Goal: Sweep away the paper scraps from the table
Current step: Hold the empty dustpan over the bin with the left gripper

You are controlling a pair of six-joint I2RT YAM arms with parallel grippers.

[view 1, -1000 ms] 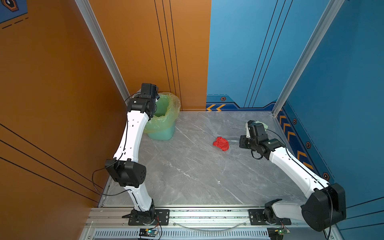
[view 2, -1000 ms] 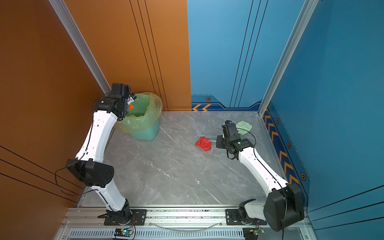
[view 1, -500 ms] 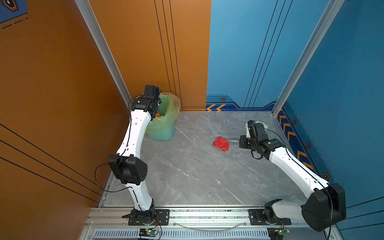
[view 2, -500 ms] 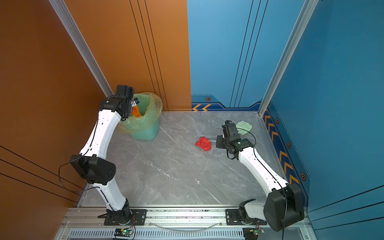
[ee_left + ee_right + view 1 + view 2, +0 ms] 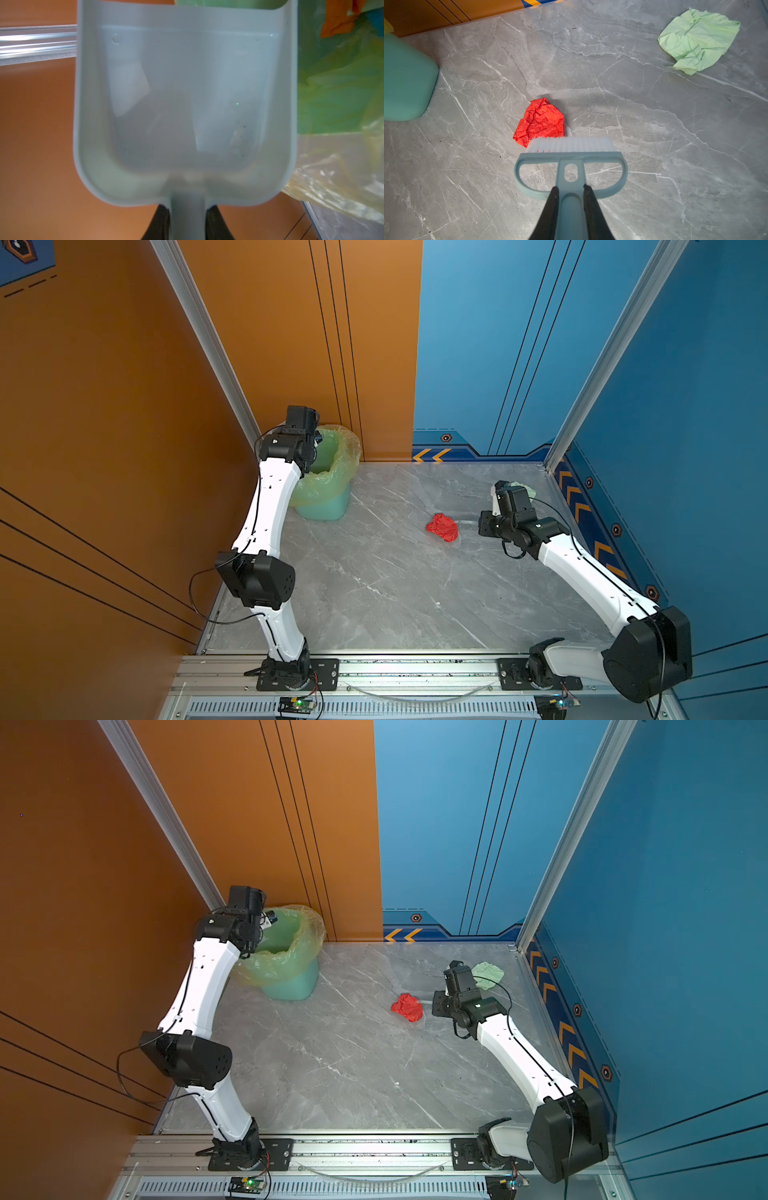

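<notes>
Your L tool (image 5: 187, 220) is clamped narrow on the dustpan (image 5: 187, 93) handle, one finger each side. It sits up at the bin (image 5: 328, 506) rim, w/ the pan's open lip over the liner (image 5: 332, 472). An orange scrap (image 5: 340, 22) shows inside the liner, just past the pan's side wall.

Your R tool (image 5: 571, 188) is pinched tight on the brush (image 5: 571, 153) stem, low over the desk (image 5: 395, 593) and well apart from the bin. The bristles sit at the edge of the red scrap (image 5: 542, 120), on the side facing away from the bin. Red shows thru the bristle tips, but you can't tell from here whether they press on it. That scrap lies crumpled on the desk btwn brush and bin, much closer to the brush.

The pale green scrap (image 5: 699, 39) lies flat-ish on the desk, farther from the bin than the red one. It's off to one side of the brush and touches neither brush nor red scrap.
</notes>
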